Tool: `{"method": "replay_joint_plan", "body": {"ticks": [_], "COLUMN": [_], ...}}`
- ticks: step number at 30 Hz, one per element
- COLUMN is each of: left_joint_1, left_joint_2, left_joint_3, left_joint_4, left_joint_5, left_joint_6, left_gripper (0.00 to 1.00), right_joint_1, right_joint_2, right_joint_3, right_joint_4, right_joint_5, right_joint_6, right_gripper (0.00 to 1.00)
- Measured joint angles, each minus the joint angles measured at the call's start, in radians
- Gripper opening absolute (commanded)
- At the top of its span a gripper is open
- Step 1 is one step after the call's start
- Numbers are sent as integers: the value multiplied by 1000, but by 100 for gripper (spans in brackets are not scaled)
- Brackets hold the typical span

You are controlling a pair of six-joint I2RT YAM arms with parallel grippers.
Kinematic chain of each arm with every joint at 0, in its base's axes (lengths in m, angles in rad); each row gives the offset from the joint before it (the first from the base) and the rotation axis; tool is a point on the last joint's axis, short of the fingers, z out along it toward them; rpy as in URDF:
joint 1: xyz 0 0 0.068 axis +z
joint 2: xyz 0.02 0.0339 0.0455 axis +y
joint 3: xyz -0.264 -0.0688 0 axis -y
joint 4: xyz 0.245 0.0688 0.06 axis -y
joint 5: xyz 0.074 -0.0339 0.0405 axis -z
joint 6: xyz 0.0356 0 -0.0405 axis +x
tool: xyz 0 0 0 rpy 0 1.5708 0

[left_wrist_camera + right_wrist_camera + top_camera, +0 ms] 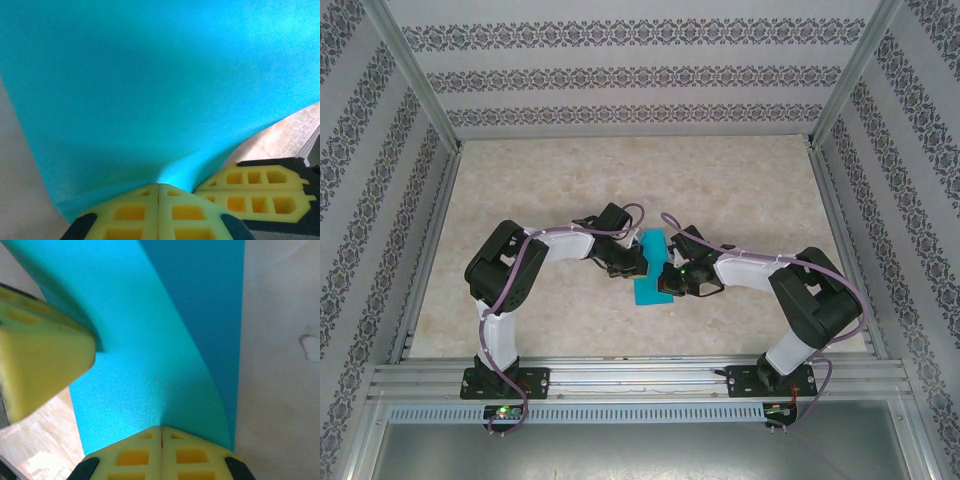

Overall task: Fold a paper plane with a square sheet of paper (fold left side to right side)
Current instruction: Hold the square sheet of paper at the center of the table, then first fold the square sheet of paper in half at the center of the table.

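The teal-blue square sheet of paper (651,272) lies mid-table between my two grippers, its left part lifted and curving over toward the right. My left gripper (632,262) is shut, and the paper (150,90) puckers into its closed tips (159,184), so it looks pinched there. My right gripper (673,279) is also shut, its closed tips (161,427) against the lighter upper layer of the paper (145,365); a darker lower layer (215,300) lies flat on the table. Each wrist view shows the other gripper's yellow fingers (255,192) (40,365) close by.
The beige marbled tabletop (550,190) runs out on all sides of the paper. Patterned walls and aluminium frame rails (630,375) enclose the workspace. Both arms bend inward, and their wrists nearly meet over the middle.
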Motion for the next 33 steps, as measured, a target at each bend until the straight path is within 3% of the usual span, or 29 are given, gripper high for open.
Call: {"method": "replay_joint_plan", "body": {"ticks": [7,21,33], "left_joint_1": [38,58,102], "left_joint_2": [15,38,131], "left_joint_3": [-19,-3,152], "left_joint_4": [89,107,75], "left_joint_5": [-14,1,-39], "left_joint_6": [-17,-16,-16], "left_gripper": [5,5,6], "right_joint_1": [0,0,-17], "right_joint_2": [1,8,17], "right_joint_3": [6,17,18], "right_joint_4": [-10,-12,48], "right_joint_5": [11,39,91], "right_joint_6": [-15,-41,-45], "right_gripper": [0,0,0]}}
